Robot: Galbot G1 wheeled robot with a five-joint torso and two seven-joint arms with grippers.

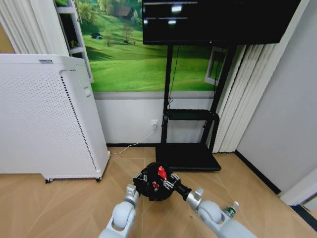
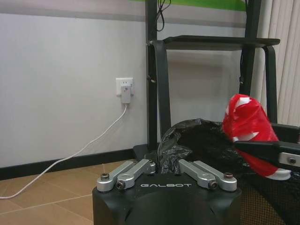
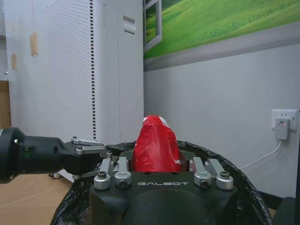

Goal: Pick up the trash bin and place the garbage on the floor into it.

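Right pincer (image 1: 162, 174) clamped on red-white wrapper (image 1: 161, 172) over bin (image 1: 154, 184); my left pincer (image 1: 140, 179) clamped on bin rim. Bottle (image 1: 229, 211) on floor.

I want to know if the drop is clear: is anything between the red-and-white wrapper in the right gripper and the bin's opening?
Nothing visible. The right gripper holds the red-and-white crumpled wrapper directly over the open black round trash bin. The left gripper grips the bin's rim at the side, clear of the opening.
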